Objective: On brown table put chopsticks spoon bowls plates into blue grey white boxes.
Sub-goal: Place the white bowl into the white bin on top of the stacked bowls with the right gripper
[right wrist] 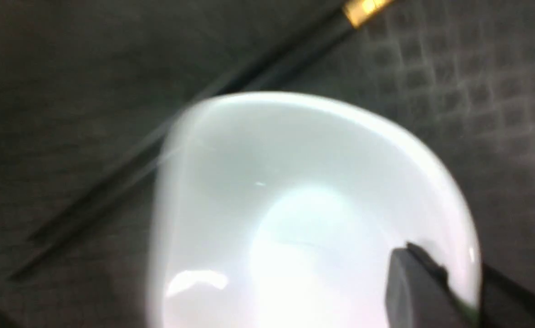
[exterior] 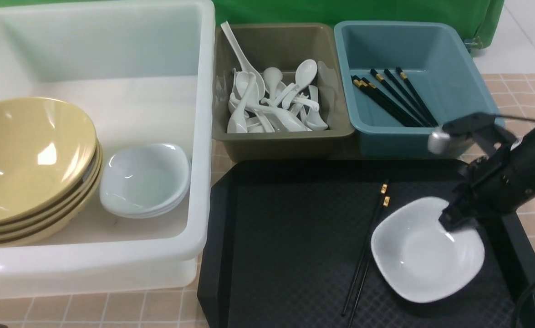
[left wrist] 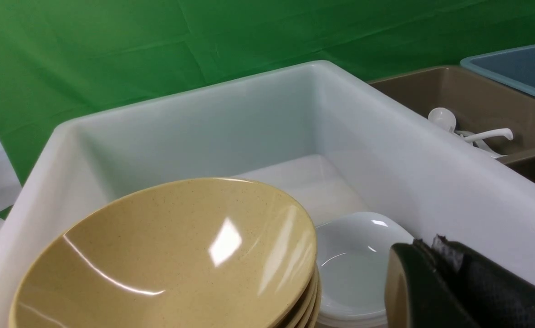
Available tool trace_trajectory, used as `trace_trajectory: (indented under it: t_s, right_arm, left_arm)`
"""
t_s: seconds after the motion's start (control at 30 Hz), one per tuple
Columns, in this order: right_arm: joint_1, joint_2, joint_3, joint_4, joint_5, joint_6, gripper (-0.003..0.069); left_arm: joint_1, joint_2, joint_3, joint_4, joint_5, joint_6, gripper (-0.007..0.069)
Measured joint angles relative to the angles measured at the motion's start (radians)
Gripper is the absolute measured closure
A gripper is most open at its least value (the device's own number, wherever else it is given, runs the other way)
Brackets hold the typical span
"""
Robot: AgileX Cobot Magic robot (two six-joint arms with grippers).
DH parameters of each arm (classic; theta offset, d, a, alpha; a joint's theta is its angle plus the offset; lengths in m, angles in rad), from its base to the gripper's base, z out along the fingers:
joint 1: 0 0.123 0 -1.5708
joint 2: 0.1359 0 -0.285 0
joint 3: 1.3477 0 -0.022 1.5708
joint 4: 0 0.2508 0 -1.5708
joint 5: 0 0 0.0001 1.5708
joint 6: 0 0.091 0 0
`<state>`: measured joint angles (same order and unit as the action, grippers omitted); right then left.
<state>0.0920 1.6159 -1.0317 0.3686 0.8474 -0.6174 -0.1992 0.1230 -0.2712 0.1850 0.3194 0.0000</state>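
While the right pincer (exterior: 456, 223) clamped the rim of the plate (exterior: 417, 259), lower right on the black tray (exterior: 285, 237), a level lift toward the white tub (exterior: 202, 136) seemed wisest, clearing the chopsticks (exterior: 366, 246).

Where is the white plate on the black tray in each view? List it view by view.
Front view: the white plate lies lower right, on the black tray.
Left wrist view: not in it.
Right wrist view: it fills most of the picture.
Shared landmark: the loose chopsticks beside it, front and right wrist.
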Motion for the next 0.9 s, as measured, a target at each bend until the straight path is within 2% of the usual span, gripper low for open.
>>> trace_trajectory:
  t_s: [0.13,0.2,0.27,0.3,0.33,0.4,0.43,0.47,0.5,0.53,0.63,0.77,0.9]
  right_arm:
    - [0.015,-0.088,-0.067,0.022,0.031,0.014,0.0589]
    - [0.055,-0.145,-0.121,0.132,0.010,-0.024,0.0589]
    - [0.110,-0.172,-0.164,0.308,-0.043,-0.120,0.0589]
    - [0.150,-0.174,-0.181,0.473,-0.086,-0.218,0.0589]
    - [0.158,-0.174,-0.181,0.473,-0.094,-0.218,0.0589]
    - [0.265,-0.129,-0.191,0.850,-0.193,-0.460,0.0589]
    - [0.309,-0.104,-0.194,0.958,-0.228,-0.529,0.0589]
    - [0.318,-0.090,-0.197,1.009,-0.234,-0.563,0.0589]
    - [0.379,-0.031,-0.213,1.155,-0.274,-0.678,0.0589]
    - [0.420,0.015,-0.234,1.220,-0.303,-0.752,0.0589]
    - [0.533,0.157,-0.328,1.271,-0.446,-0.869,0.0589]
    - [0.638,0.293,-0.451,1.224,-0.699,-0.905,0.0589]
    - [0.680,0.350,-0.518,1.214,-0.814,-0.940,0.0589]
  left_arm:
    - [0.000,0.000,0.000,0.000,0.000,0.000,0.0623]
    - [0.000,0.000,0.000,0.000,0.000,0.000,0.0623]
    - [0.000,0.000,0.000,0.000,0.000,0.000,0.0623]
    - [0.000,0.000,0.000,0.000,0.000,0.000,0.0623]
    - [0.000,0.000,0.000,0.000,0.000,0.000,0.0623]
    - [0.000,0.000,0.000,0.000,-0.001,0.000,0.0623]
    - [0.000,0.000,0.000,0.000,-0.001,0.000,0.0623]
    - [0.000,0.000,0.000,0.000,-0.001,0.000,0.0623]
    - [0.000,0.000,0.000,0.000,-0.001,0.000,0.0623]
    - [0.000,0.000,0.000,0.000,-0.002,0.000,0.0623]
    - [0.000,0.000,0.000,0.000,-0.002,0.000,0.0623]
    - [0.000,0.000,0.000,0.000,-0.002,0.000,0.0623]
    - [0.000,0.000,0.000,0.000,-0.002,0.000,0.0623]
